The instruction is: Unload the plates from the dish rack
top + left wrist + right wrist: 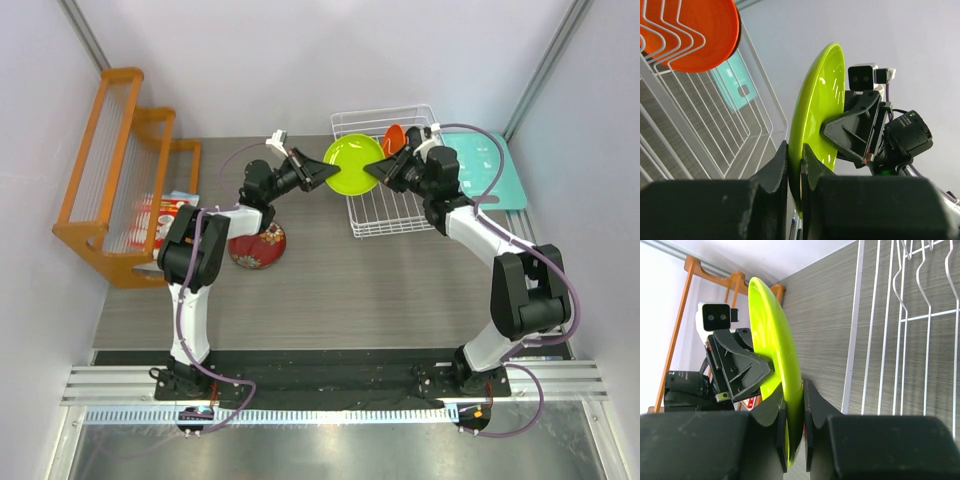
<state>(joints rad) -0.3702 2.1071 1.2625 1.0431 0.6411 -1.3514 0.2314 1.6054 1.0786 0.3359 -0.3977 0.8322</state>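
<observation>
- Looks like a mid-air handover of the lime-green plate (352,165), held flat at upper centre of the top view, by the left rim of the dish rack (400,215).
- Left tool (325,178) pinched narrow on the plate's left rim, right tool (378,170) pinched likewise on the opposite rim.
- Probably calls next for the right tool to let go.
- Leaves the orange plate (394,137) in the rack, just upper right of the green one.
- Hard to judge: red dish half hidden under the left arm, orange plate partly behind the right tool, green plate's gripped edges buried between fingers in both wrist views.
</observation>
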